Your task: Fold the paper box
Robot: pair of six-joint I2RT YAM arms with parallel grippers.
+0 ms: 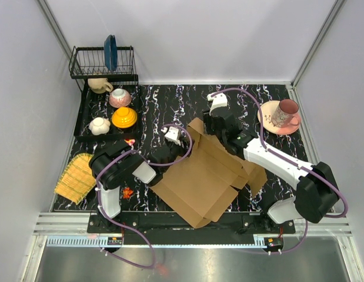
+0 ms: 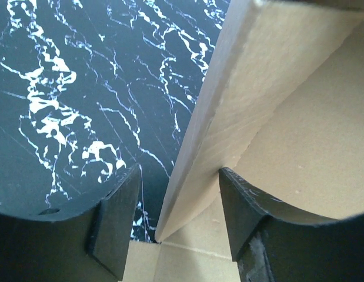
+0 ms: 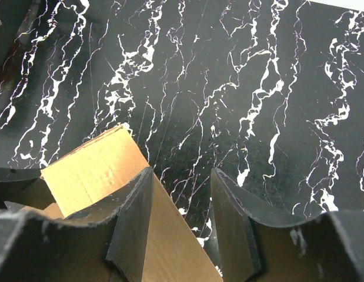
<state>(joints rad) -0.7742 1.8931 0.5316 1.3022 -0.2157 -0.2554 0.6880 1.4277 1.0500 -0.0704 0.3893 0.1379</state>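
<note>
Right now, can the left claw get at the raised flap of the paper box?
Probably yes: the left claw is open, and the raised flap of the paper box stands between its fingers, with nothing in the way.

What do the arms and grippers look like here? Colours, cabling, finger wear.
The left arm and right arm have white links between bulky black joints, each trailed by a looping purple cable. The left gripper and right gripper have matte black wedge-shaped fingers with white scuffs. No sleeves or readable markings.
</note>
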